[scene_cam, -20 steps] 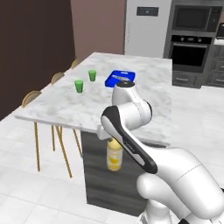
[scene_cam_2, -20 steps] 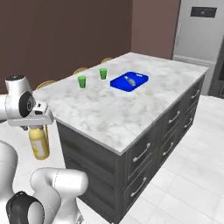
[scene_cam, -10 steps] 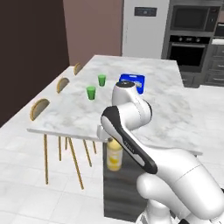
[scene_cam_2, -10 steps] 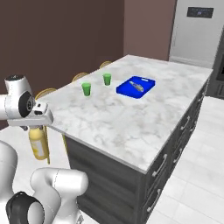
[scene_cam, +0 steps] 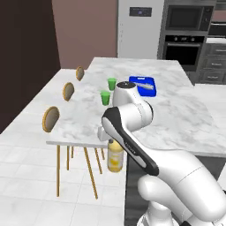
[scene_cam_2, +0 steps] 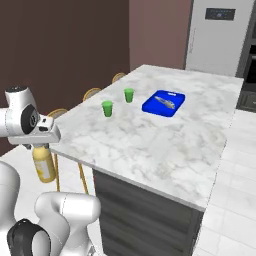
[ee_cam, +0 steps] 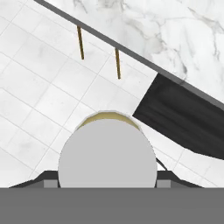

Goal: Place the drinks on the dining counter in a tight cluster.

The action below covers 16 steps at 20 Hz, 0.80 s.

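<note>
Marble dining counter (scene_cam: 176,110) with tan stools (scene_cam: 50,118), white tiled floor; gripper (scene_cam_2: 42,145) clamped on yellow juice bottle (scene_cam_2: 44,165), hanging beside counter edge.

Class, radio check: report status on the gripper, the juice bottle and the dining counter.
Gripper shut on juice bottle. Bottle hangs upright off the dining counter edge, below top level. Two green cups and a blue tray sit on top.

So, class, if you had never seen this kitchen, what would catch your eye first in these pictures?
Probably the tall yellow juice bottle with a grey cap, hanging in the gripper beside the long marble-topped dining counter, out past its edge and lower than its top. Next, the bright blue tray and two small green cups standing on that counter.
</note>
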### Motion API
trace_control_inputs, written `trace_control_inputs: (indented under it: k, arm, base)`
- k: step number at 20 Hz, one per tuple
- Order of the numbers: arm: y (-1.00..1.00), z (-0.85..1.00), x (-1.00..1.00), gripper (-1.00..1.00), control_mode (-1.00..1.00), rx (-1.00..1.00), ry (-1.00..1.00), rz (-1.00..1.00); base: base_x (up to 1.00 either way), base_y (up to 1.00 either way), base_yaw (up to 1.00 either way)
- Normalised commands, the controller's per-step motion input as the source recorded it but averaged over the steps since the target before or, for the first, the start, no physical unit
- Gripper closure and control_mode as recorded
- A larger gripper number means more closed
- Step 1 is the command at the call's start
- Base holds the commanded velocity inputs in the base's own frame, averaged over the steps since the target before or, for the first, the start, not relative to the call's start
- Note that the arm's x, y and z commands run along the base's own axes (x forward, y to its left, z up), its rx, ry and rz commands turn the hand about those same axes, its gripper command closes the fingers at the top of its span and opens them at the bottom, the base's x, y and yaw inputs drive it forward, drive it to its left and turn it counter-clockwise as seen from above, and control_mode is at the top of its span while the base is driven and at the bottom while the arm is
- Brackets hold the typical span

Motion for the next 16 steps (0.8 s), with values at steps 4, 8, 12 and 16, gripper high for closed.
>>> trace_control_inputs:
  k: [4,8,12,16]
  arm:
    - [0.0,0.0,0.0,1.0,1.0,0.0,0.0,0.0]
    - [0.0,0.0,0.0,1.0,1.0,0.0,0.0,0.0]
    - [0.0,0.0,0.0,1.0,1.0,0.0,0.0,0.0]
    - [0.0,0.0,0.0,1.0,1.0,0.0,0.0,0.0]
  base:
    - [0.29,0.61,-0.28]
    - [0.31,0.57,-0.3]
    - [0.24,0.6,-0.29]
    - [0.18,0.66,-0.24]
